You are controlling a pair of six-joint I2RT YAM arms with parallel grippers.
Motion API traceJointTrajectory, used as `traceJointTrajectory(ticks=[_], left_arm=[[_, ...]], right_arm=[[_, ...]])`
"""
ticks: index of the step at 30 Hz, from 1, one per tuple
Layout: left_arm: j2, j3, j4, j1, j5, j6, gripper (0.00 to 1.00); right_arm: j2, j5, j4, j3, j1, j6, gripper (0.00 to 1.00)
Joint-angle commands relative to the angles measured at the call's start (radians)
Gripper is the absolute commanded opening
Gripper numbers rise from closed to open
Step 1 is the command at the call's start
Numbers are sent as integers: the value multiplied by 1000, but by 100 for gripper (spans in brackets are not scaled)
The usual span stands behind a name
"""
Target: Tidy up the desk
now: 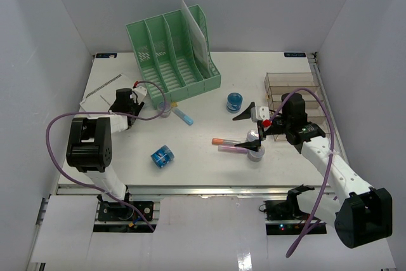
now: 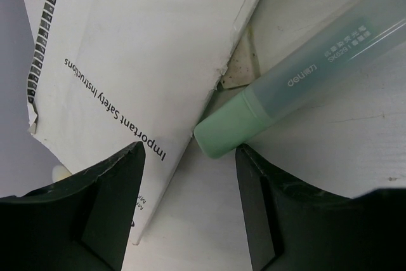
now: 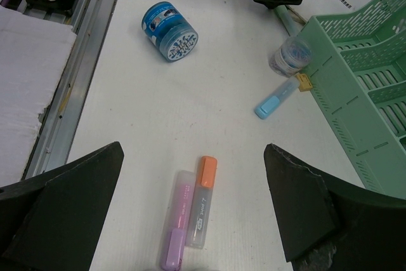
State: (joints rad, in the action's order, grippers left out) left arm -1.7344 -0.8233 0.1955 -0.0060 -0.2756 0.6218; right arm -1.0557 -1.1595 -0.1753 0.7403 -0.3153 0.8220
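Observation:
My left gripper [image 2: 190,211] hovers low over the white desk [image 2: 209,233], jaws open. The corner of a white safety booklet [image 2: 127,49] lies by its left finger. A green-capped highlighter [image 2: 285,87] lies just past its right fingertip, untouched. In the top view this gripper [image 1: 122,98] is at the far left beside the booklet [image 1: 101,90]. My right gripper [image 3: 193,211] stands wide open above an orange highlighter [image 3: 203,198] and a purple highlighter [image 3: 176,226] lying side by side. From above, the right gripper [image 1: 245,131] is right of centre.
A green file rack [image 1: 174,52] stands at the back, a clear compartment tray [image 1: 295,87] at the back right. Blue jars lie at the middle [image 1: 235,101] and front left [image 1: 162,157]. A blue-capped highlighter [image 1: 184,117] and a small jar [image 1: 166,107] lie before the rack.

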Motion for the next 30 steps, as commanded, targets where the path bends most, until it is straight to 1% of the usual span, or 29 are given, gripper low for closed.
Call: traceJointTrajectory(ticks=[1, 3, 6, 9, 11, 14, 16, 21, 25, 30], left_arm=[[61, 49, -38, 3, 20, -4, 78], [102, 66, -38, 3, 29, -7, 84], [161, 83, -36, 3, 23, 4, 89], [175, 80, -58, 4, 9, 29, 89], [153, 60, -88, 4, -2, 44, 89], [96, 17, -118, 4, -5, 61, 85], [63, -13, -142, 36, -4, 75, 83], [20, -79, -172, 55, -2, 106, 80], [-18, -97, -170, 64, -13, 135, 78], [-63, -83, -137, 66, -32, 180, 69]], right_arm=[[-6, -25, 10, 5, 1, 19, 98], [-7, -27, 10, 6, 0, 19, 98], [-10, -31, 8, 8, -2, 19, 98], [-11, -34, 6, 9, -1, 19, 98], [-6, -35, 5, 10, -2, 19, 98], [4, -29, 5, 9, -1, 18, 98], [9, -24, 5, 10, -1, 19, 98], [10, -19, 4, 7, -1, 23, 98], [7, -19, 3, 8, -1, 23, 98], [5, -10, 3, 10, -1, 25, 98]])
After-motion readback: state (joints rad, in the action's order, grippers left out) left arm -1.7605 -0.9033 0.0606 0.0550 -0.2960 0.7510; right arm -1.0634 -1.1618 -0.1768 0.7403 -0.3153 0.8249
